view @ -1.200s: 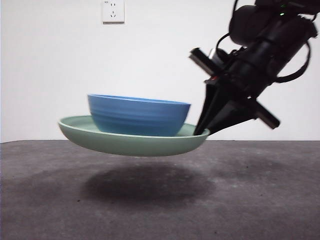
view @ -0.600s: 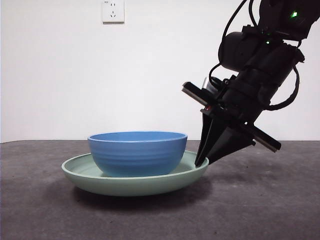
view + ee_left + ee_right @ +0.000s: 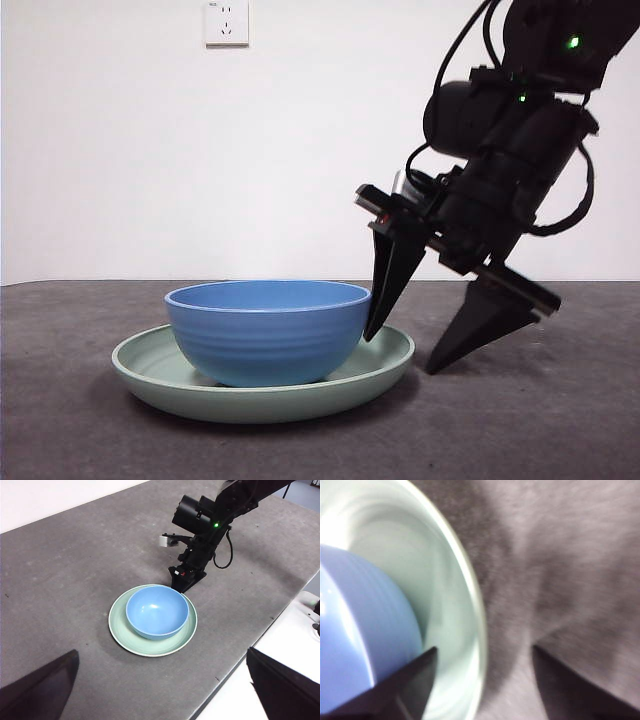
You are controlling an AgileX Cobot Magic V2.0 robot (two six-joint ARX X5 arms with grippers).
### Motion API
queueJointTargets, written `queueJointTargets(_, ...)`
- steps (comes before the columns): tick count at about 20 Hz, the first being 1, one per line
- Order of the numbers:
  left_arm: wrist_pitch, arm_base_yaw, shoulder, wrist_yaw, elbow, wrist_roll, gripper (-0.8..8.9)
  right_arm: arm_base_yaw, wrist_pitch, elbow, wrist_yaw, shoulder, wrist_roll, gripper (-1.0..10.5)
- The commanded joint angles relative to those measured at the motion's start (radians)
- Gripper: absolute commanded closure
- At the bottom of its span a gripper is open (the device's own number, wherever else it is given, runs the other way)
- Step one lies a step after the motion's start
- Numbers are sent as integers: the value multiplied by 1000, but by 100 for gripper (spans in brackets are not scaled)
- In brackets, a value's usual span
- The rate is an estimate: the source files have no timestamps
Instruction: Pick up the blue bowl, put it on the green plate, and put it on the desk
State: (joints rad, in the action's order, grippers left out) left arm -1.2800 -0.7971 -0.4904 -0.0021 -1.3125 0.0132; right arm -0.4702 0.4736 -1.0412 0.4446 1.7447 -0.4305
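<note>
The blue bowl (image 3: 265,330) sits in the green plate (image 3: 260,402), and the plate rests flat on the desk (image 3: 560,420). My right gripper (image 3: 400,353) is open at the plate's right edge: one jaw stands over the inside of the rim next to the bowl, the other outside the plate near the desk. The right wrist view shows the plate's rim (image 3: 470,595) between the parted jaws of this gripper (image 3: 485,649), with the bowl (image 3: 355,630) beside it. My left gripper (image 3: 161,652) is open and empty, high above the bowl (image 3: 156,611) and plate (image 3: 120,630).
A white wall socket (image 3: 226,22) is high on the back wall. In the left wrist view the desk's edge runs close to the plate, with a white surface (image 3: 280,630) beyond it. The right arm (image 3: 210,525) reaches in over the desk.
The plate with the bowl came down from the air onto the desk. My right gripper opened and let go of the plate's rim.
</note>
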Motion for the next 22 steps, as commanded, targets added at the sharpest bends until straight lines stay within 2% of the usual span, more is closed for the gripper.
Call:
queueJointTargets(1,9,-9,-6,-3,-12,-1,220,-1,16,-17,-81,-45,39,615)
queueJointTargets(6,9,-9,-6,-3,-12,0,219,8,87,-17,-220,-245,105,602)
queueJointTargets(8,8,-9,-6,-3,-12,5,219,9,121,-17,-244,-354,110,509)
queueJointTargets(13,-3,-9,-6,-3,-12,18,219,8,254,-18,-237,-649,111,400)
queueJointTargets(19,-17,-9,-6,-3,-12,82,220,8,523,-18,-237,-995,200,396)
queueJointTargets(22,-2,-9,-6,-3,-10,94,220,8,668,-18,-237,-1138,283,396)
